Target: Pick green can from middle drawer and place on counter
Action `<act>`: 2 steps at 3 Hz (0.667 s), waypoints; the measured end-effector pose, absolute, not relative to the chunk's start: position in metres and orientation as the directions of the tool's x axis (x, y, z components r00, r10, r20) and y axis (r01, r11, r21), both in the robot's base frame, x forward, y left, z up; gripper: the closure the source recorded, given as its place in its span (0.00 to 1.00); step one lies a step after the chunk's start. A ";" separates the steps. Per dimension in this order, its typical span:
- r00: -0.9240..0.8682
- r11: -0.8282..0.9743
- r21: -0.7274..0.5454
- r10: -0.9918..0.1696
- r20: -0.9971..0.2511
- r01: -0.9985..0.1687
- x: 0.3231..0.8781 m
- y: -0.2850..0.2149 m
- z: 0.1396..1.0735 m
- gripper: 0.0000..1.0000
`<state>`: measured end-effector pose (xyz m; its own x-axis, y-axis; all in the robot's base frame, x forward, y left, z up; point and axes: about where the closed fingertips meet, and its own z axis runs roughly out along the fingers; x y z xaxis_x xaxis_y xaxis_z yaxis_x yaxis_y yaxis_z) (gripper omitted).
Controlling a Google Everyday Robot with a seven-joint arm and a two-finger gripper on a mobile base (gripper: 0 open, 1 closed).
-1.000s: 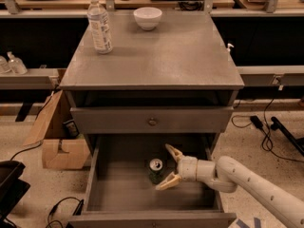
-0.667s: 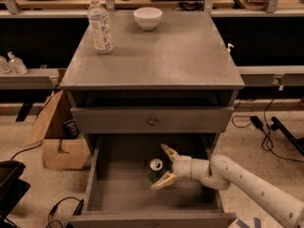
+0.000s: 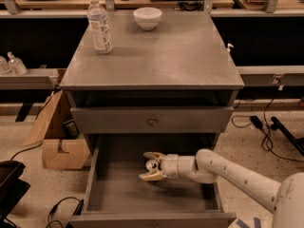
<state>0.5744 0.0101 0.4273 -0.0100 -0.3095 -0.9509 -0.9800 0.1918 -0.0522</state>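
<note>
The middle drawer (image 3: 107, 194) is pulled open below the closed upper drawer front. The green can (image 3: 151, 164) stands upright on the drawer floor near the middle, with its silver top showing. My gripper (image 3: 151, 166) reaches in from the right, low inside the drawer. Its tan fingers (image 3: 153, 176) sit on either side of the can and are closing around it. The can still rests on the drawer floor. The counter (image 3: 180, 56) is the flat grey cabinet top above.
A clear water bottle (image 3: 99, 25) stands at the counter's back left and a white bowl (image 3: 147, 18) at its back middle. A cardboard box (image 3: 57, 137) sits on the floor to the left. Cables lie on the floor to the right.
My gripper has slid left so that the can is now between its fingers. The fingers have narrowed around it. The can has shifted slightly left.
</note>
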 end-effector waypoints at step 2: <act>-0.016 0.184 -0.049 -0.337 -0.941 -0.982 0.573 0.015 0.425 0.96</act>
